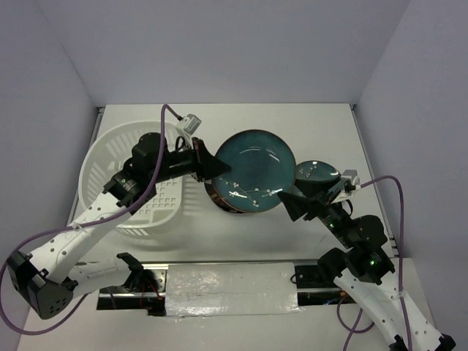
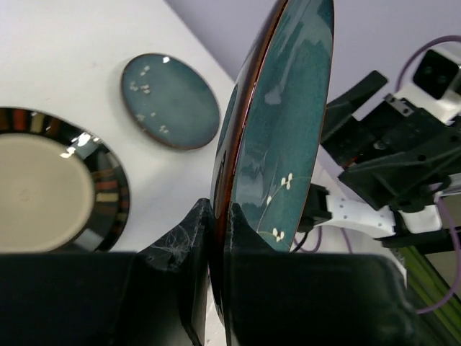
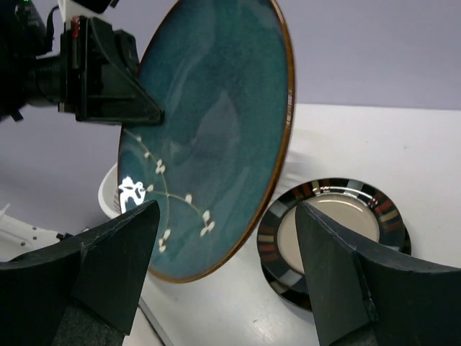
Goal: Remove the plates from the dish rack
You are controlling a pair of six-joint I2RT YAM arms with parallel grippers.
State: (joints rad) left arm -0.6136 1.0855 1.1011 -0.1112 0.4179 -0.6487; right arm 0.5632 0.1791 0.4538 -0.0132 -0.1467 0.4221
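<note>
The left tool (image 2: 218,216) is clamped on the rim of a large round teal-blue ceramic plate (image 1: 252,170) with a pale flower branch. It holds the plate tilted in the air, away from the white slotted plastic dish rack (image 1: 93,170). This tilt seems chosen to offer the free rim to the right tool (image 3: 225,216). The fingers of the right tool stand wide apart on both sides of that rim and touch nothing, probably ready to take the plate over. On the white desk (image 1: 322,131) lie a beige-centred round plate with a black striped rim (image 3: 328,231), under the held plate's lower edge, and a small teal speckled plate (image 2: 170,101) near the right arm.
</note>
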